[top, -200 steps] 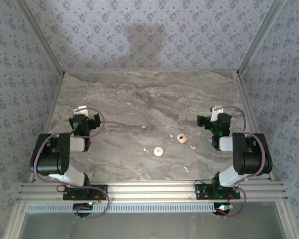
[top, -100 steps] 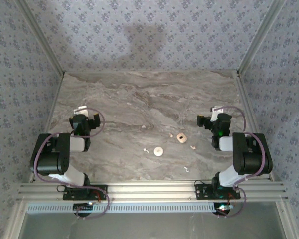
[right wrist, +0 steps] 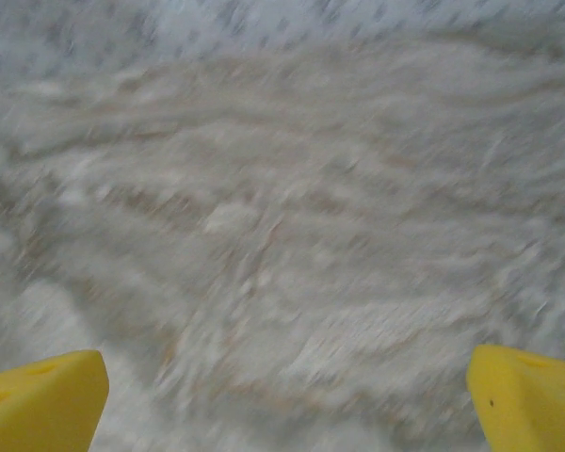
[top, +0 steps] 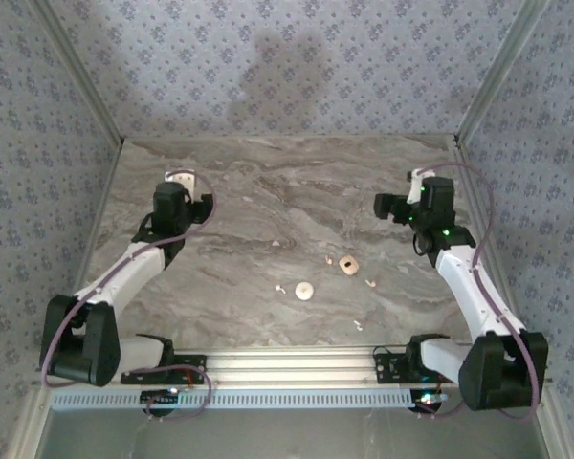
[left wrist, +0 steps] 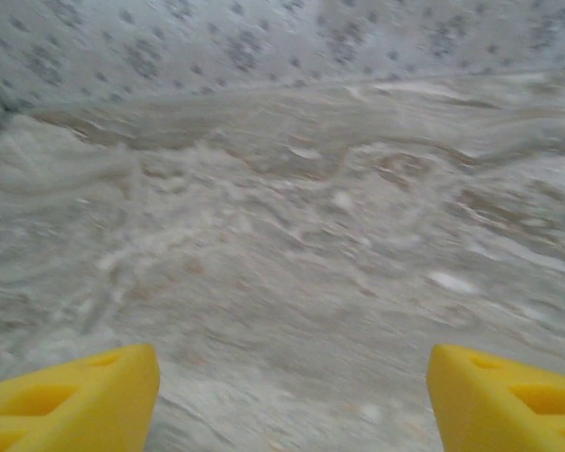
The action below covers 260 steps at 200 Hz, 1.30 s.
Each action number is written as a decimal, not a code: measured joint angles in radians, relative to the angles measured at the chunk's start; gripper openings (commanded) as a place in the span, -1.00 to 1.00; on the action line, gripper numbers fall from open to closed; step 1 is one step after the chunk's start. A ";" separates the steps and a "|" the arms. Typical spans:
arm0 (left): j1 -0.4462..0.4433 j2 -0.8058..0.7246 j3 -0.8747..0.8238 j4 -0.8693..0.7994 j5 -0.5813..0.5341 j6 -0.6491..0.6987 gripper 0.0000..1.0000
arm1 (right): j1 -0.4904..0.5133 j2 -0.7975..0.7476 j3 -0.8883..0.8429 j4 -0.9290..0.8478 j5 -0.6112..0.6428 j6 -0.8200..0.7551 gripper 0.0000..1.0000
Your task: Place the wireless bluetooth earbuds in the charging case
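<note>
Two-arm rig, top ext. view plus both wrist views.

Charging case (top: 348,265): small tan rounded-square block w/ hollow centre, lying flat on grey-veined marble table (top: 239,182). Sits a bit right of centre, in near half. Untouched, well apart from both grippers. Contents of hollow too small to tell.

Earbuds (top: 371,282): tiny whitish-cream specks, loose on tabletop. One just beside case on its near-right. Another earbud (top: 328,258) just beside case on its far-left. Third earbud (top: 282,289) just left of flat round cream disc (top: 305,291). Fourth earbud (top: 358,326) near front edge, right of centre. Shape & orientation too small to tell.

Disc: near case, on its near-left, not touching.

Left arm (top: 124,273): stretched fwd from base toward left-far part of table. Left gripper (left wrist: 287,405): yellow fingers (left wrist: 71,395) spread apart at lower corners of left wrist view, nothing between them, bare marble ahead. View somewhat blurred.

Right arm (top: 469,282): stretched fwd along right side of table. Right gripper (right wrist: 282,405): yellow fingers (right wrist: 42,400) wide apart at lower corners of right wrist view, nothing between them, marble ahead. View heavily blurred.

Patterned blue-grey wall (top: 287,76) behind table.
</note>
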 measured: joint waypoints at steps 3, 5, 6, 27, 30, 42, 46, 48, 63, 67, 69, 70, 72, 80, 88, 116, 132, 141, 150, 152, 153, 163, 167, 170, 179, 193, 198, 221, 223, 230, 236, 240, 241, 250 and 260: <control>-0.006 -0.008 0.002 -0.020 0.005 -0.010 0.50 | 0.020 -0.002 0.011 -0.035 0.007 0.008 1.00; -0.010 -0.013 0.003 -0.033 0.009 -0.018 0.49 | 0.031 -0.002 0.016 -0.051 0.007 0.012 1.00; -0.011 -0.015 0.003 -0.038 0.012 -0.022 0.49 | 0.044 -0.002 0.022 -0.070 0.006 0.017 1.00; -0.038 -0.077 0.005 -0.191 0.055 -0.125 0.46 | 0.199 0.023 0.087 -0.282 0.037 0.083 1.00; -0.042 -0.084 0.005 -0.211 0.060 -0.140 0.46 | 0.222 0.029 0.095 -0.309 0.040 0.094 1.00; -0.049 -0.114 0.005 -0.282 0.078 -0.198 0.46 | 0.303 0.059 0.124 -0.402 0.047 0.142 1.00; -0.050 -0.124 0.005 -0.304 0.084 -0.217 0.46 | 0.328 0.070 0.131 -0.430 0.048 0.158 1.00; -0.051 -0.129 0.004 -0.312 0.087 -0.225 0.46 | 0.337 0.074 0.134 -0.437 0.048 0.165 1.00; -0.056 -0.159 0.002 -0.379 0.103 -0.284 0.46 | 0.425 0.117 0.153 -0.512 0.045 0.214 1.00; -0.056 -0.165 0.000 -0.391 0.106 -0.296 0.46 | 0.444 0.129 0.157 -0.525 0.042 0.221 1.00; -0.056 -0.167 -0.002 -0.397 0.108 -0.302 0.46 | 0.457 0.137 0.160 -0.531 0.040 0.225 0.99; -0.056 -0.169 -0.002 -0.399 0.108 -0.304 0.46 | 0.465 0.140 0.162 -0.536 0.041 0.226 0.99; -0.056 -0.171 -0.004 -0.406 0.110 -0.311 0.46 | 0.472 0.145 0.163 -0.541 0.040 0.229 0.99; -0.056 -0.182 -0.015 -0.427 0.114 -0.334 0.46 | 0.517 0.177 0.174 -0.563 0.038 0.238 0.94; -0.056 -0.189 -0.028 -0.446 0.116 -0.351 0.46 | 0.556 0.210 0.187 -0.581 0.032 0.244 0.83; -0.056 -0.192 -0.061 -0.507 0.124 -0.396 0.46 | 0.636 0.348 0.249 -0.618 -0.008 0.277 0.65; -0.056 -0.192 -0.064 -0.528 0.131 -0.418 0.47 | 0.666 0.425 0.292 -0.630 -0.013 0.297 0.63; -0.056 -0.195 -0.066 -0.531 0.135 -0.428 0.47 | 0.683 0.470 0.324 -0.637 -0.013 0.310 0.57; -0.056 -0.203 -0.069 -0.531 0.136 -0.435 0.47 | 0.698 0.506 0.354 -0.639 -0.014 0.323 0.55; -0.056 -0.205 -0.070 -0.531 0.137 -0.436 0.47 | 0.700 0.511 0.358 -0.639 -0.013 0.327 0.54; -0.056 -0.206 -0.071 -0.531 0.137 -0.436 0.47 | 0.702 0.517 0.362 -0.638 -0.013 0.327 0.54; -0.056 -0.220 -0.077 -0.532 0.138 -0.444 0.48 | 0.714 0.549 0.387 -0.635 -0.022 0.338 0.51; -0.056 -0.225 -0.079 -0.532 0.137 -0.446 0.48 | 0.718 0.562 0.395 -0.633 -0.026 0.344 0.51; -0.056 -0.229 -0.080 -0.532 0.138 -0.446 0.47 | 0.721 0.570 0.401 -0.633 -0.030 0.348 0.51; -0.056 -0.237 -0.082 -0.533 0.138 -0.451 0.48 | 0.729 0.595 0.414 -0.632 -0.040 0.359 0.51; -0.056 -0.245 -0.082 -0.533 0.137 -0.454 0.48 | 0.740 0.638 0.430 -0.630 -0.046 0.372 0.51; -0.056 -0.247 -0.082 -0.533 0.137 -0.457 0.48 | 0.743 0.652 0.434 -0.630 -0.047 0.378 0.51; -0.056 -0.260 -0.082 -0.533 0.137 -0.465 0.49 | 0.750 0.703 0.436 -0.629 -0.046 0.397 0.51; -0.056 -0.261 -0.082 -0.533 0.137 -0.465 0.49 | 0.750 0.706 0.436 -0.630 -0.046 0.399 0.51; -0.056 -0.264 -0.082 -0.533 0.136 -0.468 0.49 | 0.751 0.718 0.436 -0.628 -0.046 0.404 0.51; -0.056 -0.268 -0.083 -0.534 0.134 -0.468 0.49 | 0.751 0.725 0.436 -0.627 -0.047 0.407 0.51; -0.056 -0.270 -0.084 -0.534 0.134 -0.469 0.49 | 0.751 0.730 0.436 -0.626 -0.046 0.409 0.50; -0.056 -0.270 -0.084 -0.535 0.134 -0.468 0.49 | 0.751 0.731 0.436 -0.625 -0.047 0.409 0.50; -0.056 -0.274 -0.084 -0.536 0.133 -0.468 0.49 | 0.752 0.740 0.436 -0.619 -0.047 0.417 0.50; -0.056 -0.275 -0.084 -0.537 0.132 -0.468 0.50 | 0.752 0.747 0.436 -0.610 -0.048 0.423 0.49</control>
